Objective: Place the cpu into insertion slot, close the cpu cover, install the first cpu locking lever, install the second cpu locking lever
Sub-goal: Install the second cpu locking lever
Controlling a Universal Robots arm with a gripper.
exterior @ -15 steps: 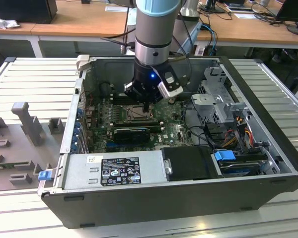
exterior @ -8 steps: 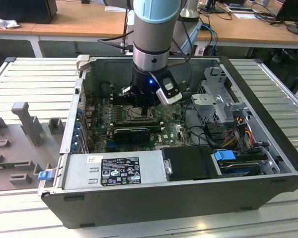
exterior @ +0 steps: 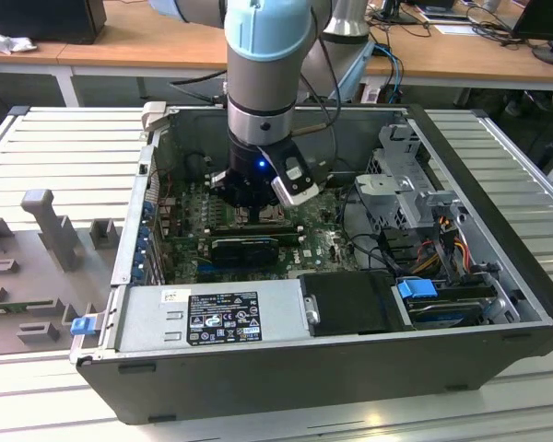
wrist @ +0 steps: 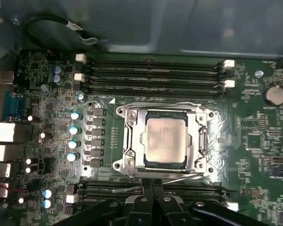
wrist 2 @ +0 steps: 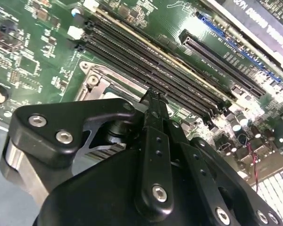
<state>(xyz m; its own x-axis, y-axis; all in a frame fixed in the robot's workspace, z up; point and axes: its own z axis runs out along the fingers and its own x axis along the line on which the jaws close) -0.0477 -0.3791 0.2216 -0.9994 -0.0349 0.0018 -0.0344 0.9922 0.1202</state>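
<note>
Across the first wrist view: blue-topped capacitors (wrist: 74, 135) on the green circuit board (wrist: 254, 141), then the insertion slot (wrist: 162, 139) with the cpu (wrist: 163, 137) seated flat inside and the cpu cover (wrist: 130, 143) folded down around it, thin wire levers (wrist: 177, 178) lying along the socket's edges. Pinched fully together with nothing between them, the gripper (wrist: 152, 184) fingers poised at the socket's near edge, touching or just above the lever there. In the exterior view, deep inside the open computer case (exterior: 498, 193), gripper down over the board.
</note>
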